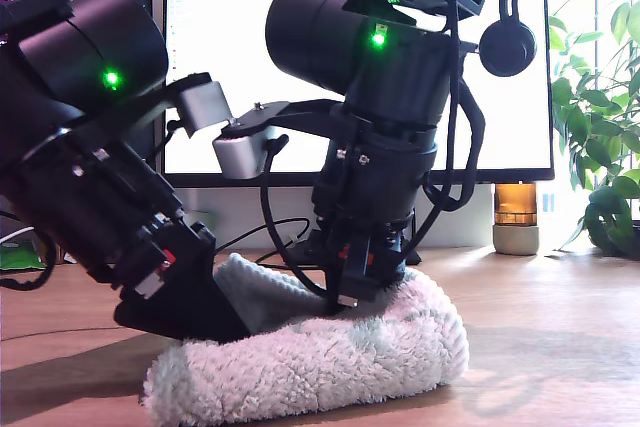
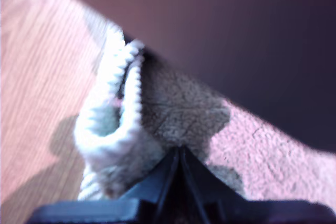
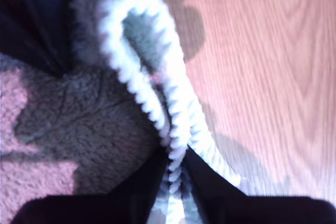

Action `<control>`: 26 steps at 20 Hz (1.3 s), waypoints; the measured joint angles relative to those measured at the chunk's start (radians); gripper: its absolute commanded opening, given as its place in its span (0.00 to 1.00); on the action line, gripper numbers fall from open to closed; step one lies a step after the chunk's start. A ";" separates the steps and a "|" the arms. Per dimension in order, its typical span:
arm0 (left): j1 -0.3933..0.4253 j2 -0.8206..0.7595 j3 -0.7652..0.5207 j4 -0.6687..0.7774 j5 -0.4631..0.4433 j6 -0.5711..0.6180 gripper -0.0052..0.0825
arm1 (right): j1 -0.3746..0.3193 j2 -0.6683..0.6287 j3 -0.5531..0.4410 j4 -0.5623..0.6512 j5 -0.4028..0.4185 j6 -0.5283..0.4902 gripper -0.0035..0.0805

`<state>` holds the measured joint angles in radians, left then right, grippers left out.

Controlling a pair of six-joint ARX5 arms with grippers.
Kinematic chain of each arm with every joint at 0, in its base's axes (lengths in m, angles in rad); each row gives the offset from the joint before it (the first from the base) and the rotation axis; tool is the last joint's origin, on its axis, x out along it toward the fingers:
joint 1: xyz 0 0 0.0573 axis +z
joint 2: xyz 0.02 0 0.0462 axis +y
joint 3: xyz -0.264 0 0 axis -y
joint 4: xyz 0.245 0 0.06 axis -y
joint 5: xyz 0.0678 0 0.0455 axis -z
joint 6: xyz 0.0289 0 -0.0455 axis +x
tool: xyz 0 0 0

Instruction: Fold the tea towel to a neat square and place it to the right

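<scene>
Mid-fold on the wooden tabletop (image 1: 560,347): the tea towel (image 1: 330,357) lies doubled in a thick roll before the monitor (image 1: 250,67), between it and the camera. My first tool (image 2: 178,153) is pinched tight on a corded corner; my second tool (image 3: 173,169) clamps the ribbed edge. I judge the next move is carrying both corners across together, level, then letting go.
</scene>
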<state>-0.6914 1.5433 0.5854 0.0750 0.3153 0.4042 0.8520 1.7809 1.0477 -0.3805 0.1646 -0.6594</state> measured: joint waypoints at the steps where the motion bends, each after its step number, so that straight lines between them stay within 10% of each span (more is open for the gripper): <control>1: 0.000 0.006 0.001 0.008 -0.006 0.000 0.03 | -0.002 0.000 0.000 -0.004 0.001 0.000 0.03; 16: 0.000 0.038 0.007 0.080 -0.022 -0.005 0.03 | -0.005 -0.261 0.065 -0.126 0.002 -0.014 0.32; 18: 0.000 0.038 0.007 0.080 -0.025 -0.013 0.03 | -0.005 -0.261 0.069 -0.175 0.004 0.020 0.30; 21: 0.000 0.038 0.007 0.081 -0.025 -0.044 0.03 | -0.007 -0.270 0.053 -0.268 -0.032 0.121 0.01; 26: 0.000 0.037 0.006 0.084 -0.020 -0.081 0.03 | -0.008 -0.433 0.053 -0.294 -0.130 0.232 0.03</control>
<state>-0.6914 1.5799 0.5919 0.1589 0.2951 0.3233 0.8436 1.3483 1.1011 -0.6750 0.0349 -0.4278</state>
